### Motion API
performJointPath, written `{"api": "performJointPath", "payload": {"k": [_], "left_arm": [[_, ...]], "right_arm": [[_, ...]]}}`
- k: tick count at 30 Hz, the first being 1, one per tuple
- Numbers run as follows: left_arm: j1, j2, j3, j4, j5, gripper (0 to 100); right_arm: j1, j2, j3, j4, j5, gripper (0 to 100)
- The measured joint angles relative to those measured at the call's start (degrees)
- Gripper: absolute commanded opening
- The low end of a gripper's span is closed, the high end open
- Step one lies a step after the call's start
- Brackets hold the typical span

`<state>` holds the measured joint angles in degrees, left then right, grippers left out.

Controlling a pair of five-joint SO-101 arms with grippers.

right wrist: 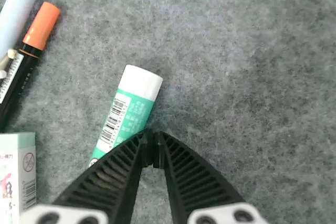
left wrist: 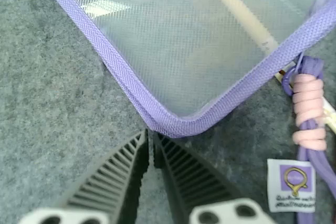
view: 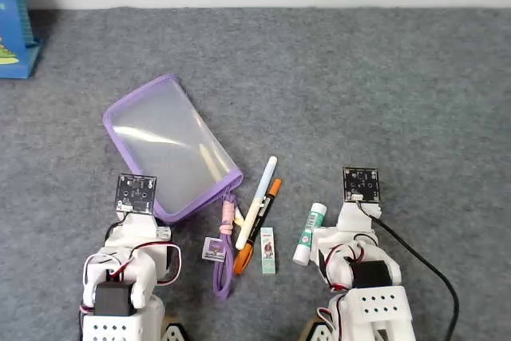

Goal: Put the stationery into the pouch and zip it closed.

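Pouch (view: 164,145) diagonal, white pen (view: 257,200) slanting beside

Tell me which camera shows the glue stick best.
The high view: the glue stick lies uncovered, full length. Right wrist view: cap and label close, other end behind the right gripper. Left wrist view faces the pouch.

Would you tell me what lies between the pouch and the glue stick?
The high view shows a white pen, an orange-capped marker and a small eraser there.
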<state>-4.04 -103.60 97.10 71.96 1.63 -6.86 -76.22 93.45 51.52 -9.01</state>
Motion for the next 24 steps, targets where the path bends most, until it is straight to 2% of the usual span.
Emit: {"api": "performJointPath", "payload": {"k": [9, 15, 18, 21, 24], "left_arm": [[0.0, 0.0, 0.0, 0.0, 0.0, 2], [0.0, 0.0, 0.0, 0.0, 0.0, 2], [0.0, 0.0, 0.0, 0.0, 0.0, 2], [0.0, 0.0, 0.0, 0.0, 0.0, 2], [0.0, 0.0, 0.0, 0.0, 0.0, 2]], "right_arm": [[0.0, 0.0, 0.0, 0.0, 0.0, 0.9], [-5.5, 0.0, 0.0, 0.0, 0.0, 0.9], [-5.5, 0.0, 0.0, 0.0, 0.7, 0.9], [-2.9, 0.0, 0.0, 0.0, 6.1, 0.9], [0.4, 0.0, -1.8, 0.0, 14.8, 0.9]]}}
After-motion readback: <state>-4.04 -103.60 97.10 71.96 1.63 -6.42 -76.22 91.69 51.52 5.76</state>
